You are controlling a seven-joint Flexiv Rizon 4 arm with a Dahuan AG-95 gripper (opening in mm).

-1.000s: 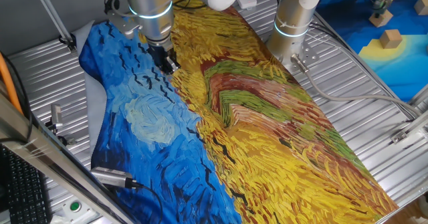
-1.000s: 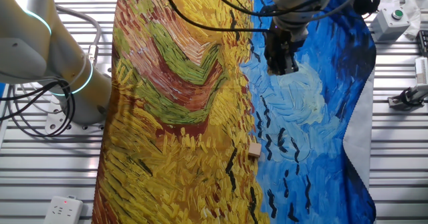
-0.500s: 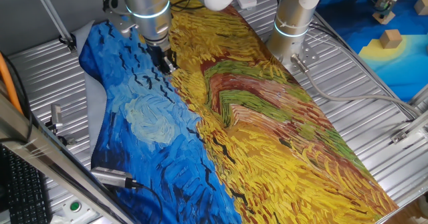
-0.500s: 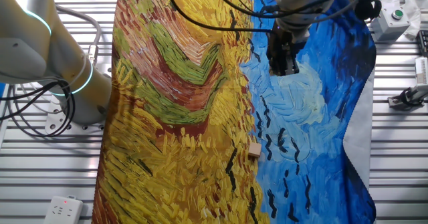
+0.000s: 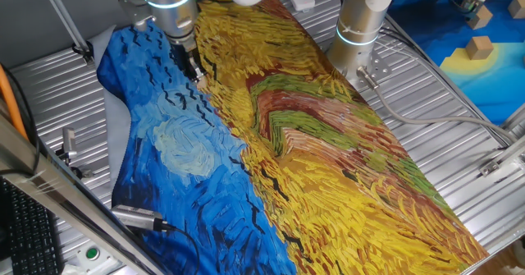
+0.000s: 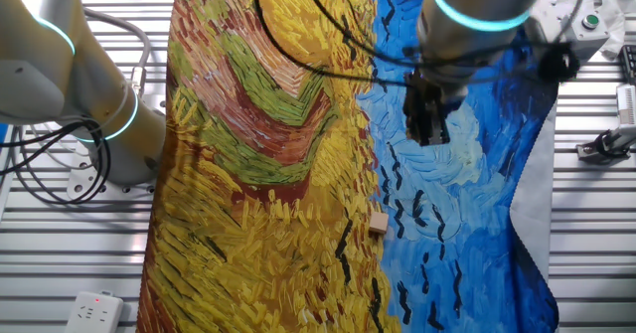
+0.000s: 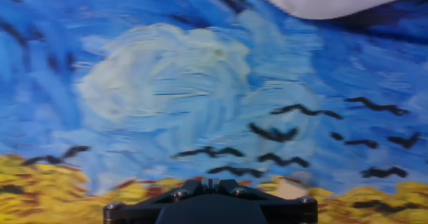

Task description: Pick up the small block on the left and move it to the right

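Painted blue-and-yellow cloth (image 6: 298,174) lies flat, open around small tan wooden block (image 6: 379,224). Second white robot arm's base (image 6: 109,124) stands off the cloth's yellow edge.

From my station I see the table (image 5: 459,103) as ribbed metal slats, silver and lit evenly from above. A painted cloth (image 5: 328,168) covers most of it, swirling blue on one side, yellow with green and red bands on the other; its pale underside (image 6: 532,189) shows where the edge folds. A blue and yellow mat (image 5: 484,53) lies on the neighbouring surface. A grey box with a green button (image 6: 586,25) sits at a corner, and a white power strip (image 6: 94,311) lies near the table's edge. Black cables (image 6: 40,189) loop over the slats.
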